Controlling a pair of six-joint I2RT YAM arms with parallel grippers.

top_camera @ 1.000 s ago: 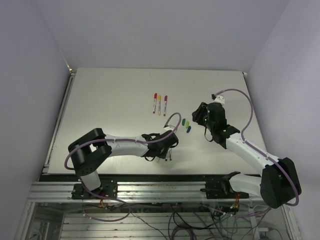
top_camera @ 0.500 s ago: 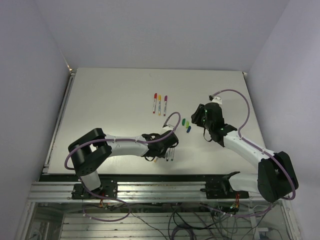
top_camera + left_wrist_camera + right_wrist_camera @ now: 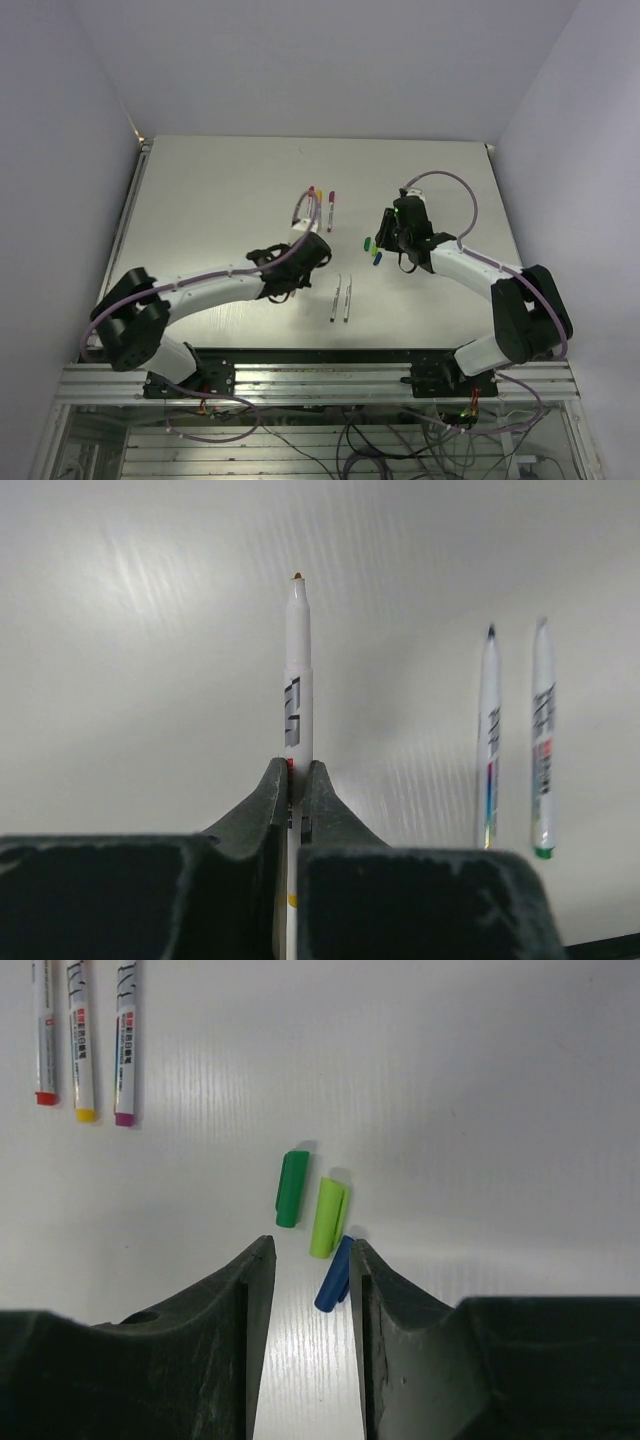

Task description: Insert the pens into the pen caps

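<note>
From above, we note that the left arm [image 3: 220,285] has swung away from the near edge toward mid-table since the earlier frames. This uncovers two bare pens [image 3: 335,298], which lie side by side on the table [image 3: 200,190], apart from the arm. The right arm [image 3: 465,268] has carried its wrist closer to the three caps [image 3: 375,250], which now sit just beside it. Three further pens [image 3: 331,210] lie farther back. In the left wrist view, the left gripper [image 3: 296,772] is pinching a pen [image 3: 298,670]: the barrel runs straight out between the fingertips, tip pointing away. The two bare pens lie on the surface to its right. In the right wrist view, the right gripper [image 3: 308,1250] stands spread. The blue cap [image 3: 333,1275] shows between the fingers in this view, right by the one on the picture's right; we cannot tell whether they touch. The light-green cap [image 3: 328,1218] lies just beyond the fingertips, and the green cap [image 3: 292,1188] lies just beside it on the left.
</note>
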